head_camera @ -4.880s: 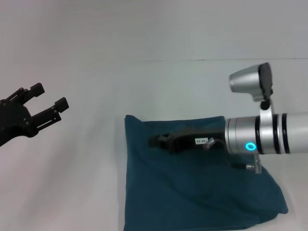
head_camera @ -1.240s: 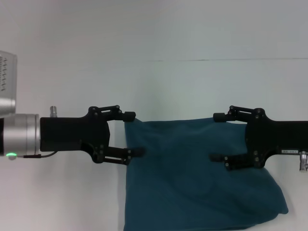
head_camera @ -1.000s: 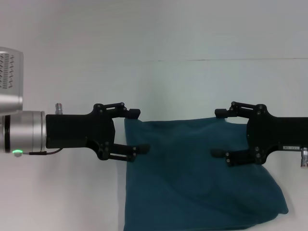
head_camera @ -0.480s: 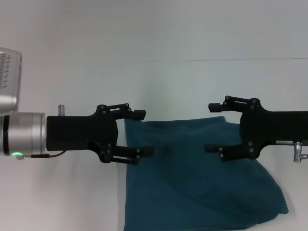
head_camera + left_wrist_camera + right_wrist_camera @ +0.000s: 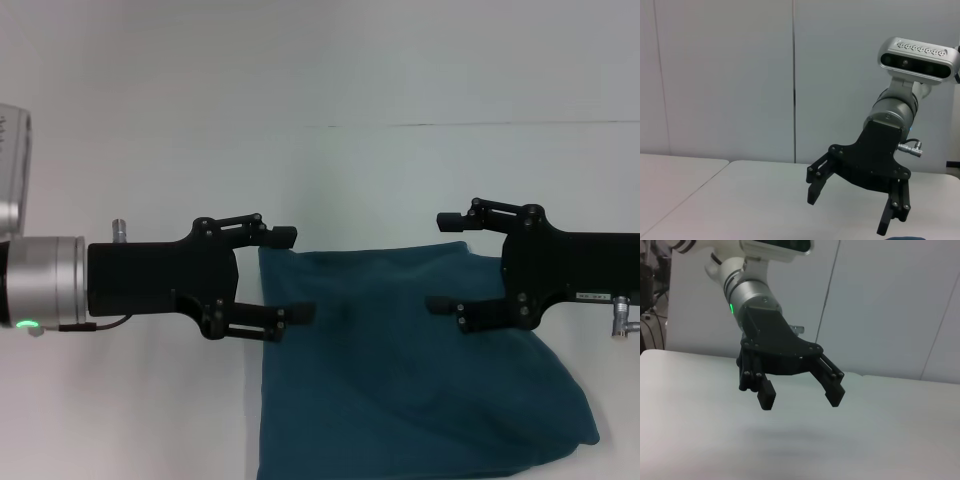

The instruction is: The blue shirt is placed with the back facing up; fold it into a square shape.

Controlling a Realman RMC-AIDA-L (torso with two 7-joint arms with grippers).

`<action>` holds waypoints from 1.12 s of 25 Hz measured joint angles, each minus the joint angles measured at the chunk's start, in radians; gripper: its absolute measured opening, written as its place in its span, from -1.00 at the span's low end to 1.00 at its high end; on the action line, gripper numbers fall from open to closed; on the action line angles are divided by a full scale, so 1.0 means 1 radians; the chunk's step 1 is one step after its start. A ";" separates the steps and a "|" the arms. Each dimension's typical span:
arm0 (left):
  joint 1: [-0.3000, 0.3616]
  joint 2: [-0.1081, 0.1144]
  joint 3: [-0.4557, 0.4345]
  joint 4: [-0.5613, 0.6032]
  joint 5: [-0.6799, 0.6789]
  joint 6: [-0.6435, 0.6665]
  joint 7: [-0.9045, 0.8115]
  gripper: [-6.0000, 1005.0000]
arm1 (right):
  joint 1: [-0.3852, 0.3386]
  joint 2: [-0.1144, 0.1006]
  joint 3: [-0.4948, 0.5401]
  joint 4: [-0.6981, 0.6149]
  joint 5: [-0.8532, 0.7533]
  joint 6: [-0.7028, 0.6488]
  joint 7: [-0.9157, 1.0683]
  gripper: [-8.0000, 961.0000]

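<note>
The blue shirt (image 5: 400, 380) lies folded into a rough rectangle on the white table, plain side up, with its near edge cut off by the head view's lower border. My left gripper (image 5: 292, 275) is open and empty, with its fingers straddling the shirt's far left corner. My right gripper (image 5: 442, 262) is open and empty over the far right corner, facing the left one. The left wrist view shows the right gripper (image 5: 850, 210) hovering above the table. The right wrist view shows the left gripper (image 5: 800, 400) likewise.
The white table (image 5: 130, 420) spreads to the left of and beyond the shirt. A pale wall (image 5: 320, 60) stands behind the table's far edge. The shirt's right near corner (image 5: 575, 425) bulges outward.
Since 4.9 s ago the right arm has drawn back from the shirt's middle and the left arm has come in; both open grippers now face each other. In the last half second both barely shifted.
</note>
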 joint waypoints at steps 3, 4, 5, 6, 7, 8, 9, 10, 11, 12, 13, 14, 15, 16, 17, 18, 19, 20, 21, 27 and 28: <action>0.000 0.002 -0.001 -0.002 0.000 0.000 -0.006 0.75 | 0.001 0.002 0.008 0.001 0.001 0.000 0.009 0.93; -0.001 0.002 -0.001 -0.002 0.000 -0.001 -0.007 0.75 | 0.001 0.002 0.009 0.002 0.001 0.000 0.015 0.93; -0.001 0.003 -0.001 -0.002 0.000 -0.003 -0.008 0.75 | 0.003 0.002 0.009 0.002 0.001 0.000 0.021 0.93; -0.001 0.003 -0.001 -0.002 0.000 -0.004 -0.008 0.75 | 0.004 0.002 0.009 0.002 0.001 -0.001 0.024 0.93; -0.002 0.004 -0.001 -0.002 0.000 -0.006 -0.008 0.75 | 0.006 0.002 0.010 0.002 0.001 -0.003 0.027 0.93; -0.002 0.005 -0.001 -0.002 0.000 -0.006 -0.008 0.75 | 0.007 0.002 0.010 0.003 0.002 -0.005 0.028 0.93; -0.002 0.006 -0.001 -0.002 0.001 -0.006 -0.008 0.75 | 0.008 0.002 0.010 0.003 0.001 -0.007 0.029 0.93; -0.002 0.007 -0.002 -0.002 0.001 -0.007 -0.008 0.75 | 0.009 0.002 0.010 0.003 0.002 -0.008 0.033 0.93; -0.002 0.007 -0.002 -0.002 0.001 -0.007 -0.008 0.75 | 0.010 0.002 0.009 0.003 0.001 -0.008 0.036 0.94; -0.002 0.008 -0.002 -0.002 0.001 -0.007 -0.008 0.75 | 0.010 0.002 0.009 0.003 0.001 -0.008 0.038 0.94; -0.002 0.008 -0.004 -0.001 0.001 -0.007 -0.008 0.75 | 0.010 0.002 0.008 0.003 0.001 -0.008 0.040 0.94; -0.002 0.009 -0.005 -0.001 0.001 -0.006 -0.008 0.75 | 0.010 0.002 0.007 0.003 0.001 -0.008 0.040 0.94; -0.001 0.009 -0.005 -0.001 0.001 -0.006 -0.008 0.75 | 0.010 0.002 0.007 0.003 0.001 -0.008 0.040 0.94; -0.001 0.009 -0.006 -0.002 0.001 -0.005 -0.008 0.75 | 0.008 0.002 0.007 0.003 0.001 -0.008 0.040 0.94; -0.001 0.009 -0.006 -0.002 0.001 -0.004 -0.008 0.74 | 0.007 0.002 0.005 0.003 0.001 -0.008 0.040 0.94; 0.000 0.009 -0.006 -0.003 0.001 -0.004 -0.008 0.74 | 0.006 0.002 0.005 0.004 0.001 -0.009 0.040 0.94; 0.000 0.009 -0.006 -0.003 0.001 -0.004 -0.008 0.75 | 0.006 0.002 0.004 0.006 0.001 -0.011 0.040 0.94; 0.000 0.009 -0.006 -0.003 0.001 -0.003 -0.009 0.75 | 0.005 0.002 0.005 0.010 0.001 -0.014 0.041 0.94; 0.000 0.010 -0.006 -0.004 0.002 -0.003 -0.012 0.75 | 0.006 0.002 0.005 0.013 0.001 -0.016 0.041 0.94; -0.010 0.013 0.007 -0.003 0.018 -0.005 -0.077 0.75 | 0.005 -0.002 0.008 0.021 0.001 -0.027 0.050 0.94; -0.010 0.014 0.007 -0.002 0.018 -0.005 -0.077 0.75 | 0.004 -0.002 0.008 0.022 0.001 -0.029 0.049 0.94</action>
